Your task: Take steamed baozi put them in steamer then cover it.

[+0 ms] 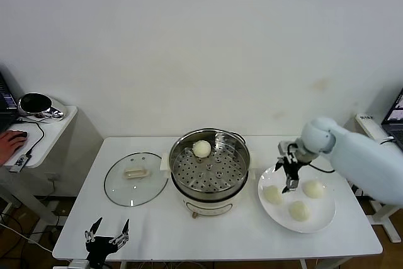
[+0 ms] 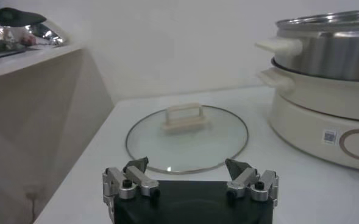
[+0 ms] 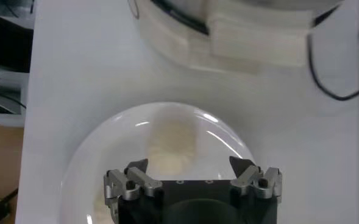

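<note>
One baozi (image 1: 201,148) sits on the perforated tray at the back of the steel steamer (image 1: 240,171). Three baozi (image 1: 272,194) (image 1: 313,188) (image 1: 298,210) lie on the white plate (image 1: 315,225) to its right. My right gripper (image 1: 290,175) is open and empty just above the plate's left part, between two buns; in the right wrist view (image 3: 190,166) it hangs over the plate (image 3: 88,164). The glass cover (image 1: 132,179) lies flat left of the steamer, also in the left wrist view (image 2: 188,137). My left gripper (image 1: 108,231) is open and parked at the table's front left.
A side table (image 1: 47,131) with a shiny black object (image 1: 36,103) and a person's hand (image 1: 12,140) stands at the far left. The steamer's black cord (image 3: 337,67) lies on the table behind the steamer. A laptop (image 1: 393,114) sits at the far right.
</note>
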Robot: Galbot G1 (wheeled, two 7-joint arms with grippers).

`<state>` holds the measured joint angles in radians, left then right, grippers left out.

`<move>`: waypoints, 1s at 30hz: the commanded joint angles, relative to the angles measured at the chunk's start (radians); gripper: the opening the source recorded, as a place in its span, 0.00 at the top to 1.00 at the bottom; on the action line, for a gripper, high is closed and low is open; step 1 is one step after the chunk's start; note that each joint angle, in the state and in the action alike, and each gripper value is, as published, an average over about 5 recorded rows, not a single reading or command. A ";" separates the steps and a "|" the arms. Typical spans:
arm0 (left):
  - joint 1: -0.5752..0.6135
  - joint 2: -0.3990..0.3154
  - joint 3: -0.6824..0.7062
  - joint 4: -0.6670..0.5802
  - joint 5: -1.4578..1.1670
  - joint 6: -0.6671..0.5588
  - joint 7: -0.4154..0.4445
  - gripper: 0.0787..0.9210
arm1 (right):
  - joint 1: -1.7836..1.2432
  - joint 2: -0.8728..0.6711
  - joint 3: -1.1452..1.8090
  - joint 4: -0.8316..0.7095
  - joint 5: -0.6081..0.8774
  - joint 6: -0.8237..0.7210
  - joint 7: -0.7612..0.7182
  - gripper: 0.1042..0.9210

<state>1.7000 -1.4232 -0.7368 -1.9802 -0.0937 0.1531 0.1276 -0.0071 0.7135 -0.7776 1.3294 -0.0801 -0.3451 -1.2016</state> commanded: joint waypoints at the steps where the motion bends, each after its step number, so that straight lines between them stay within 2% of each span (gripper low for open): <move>1: -0.006 -0.001 0.006 0.006 0.003 0.001 0.001 0.12 | -0.094 0.030 0.026 -0.021 -0.035 -0.010 0.052 0.12; 30: -0.005 -0.005 0.008 0.014 0.006 0.001 0.001 0.12 | -0.139 0.059 0.068 -0.066 -0.091 0.006 0.102 0.13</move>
<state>1.6942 -1.4280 -0.7292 -1.9644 -0.0880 0.1544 0.1284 -0.1380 0.7703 -0.7154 1.2672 -0.1630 -0.3388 -1.1046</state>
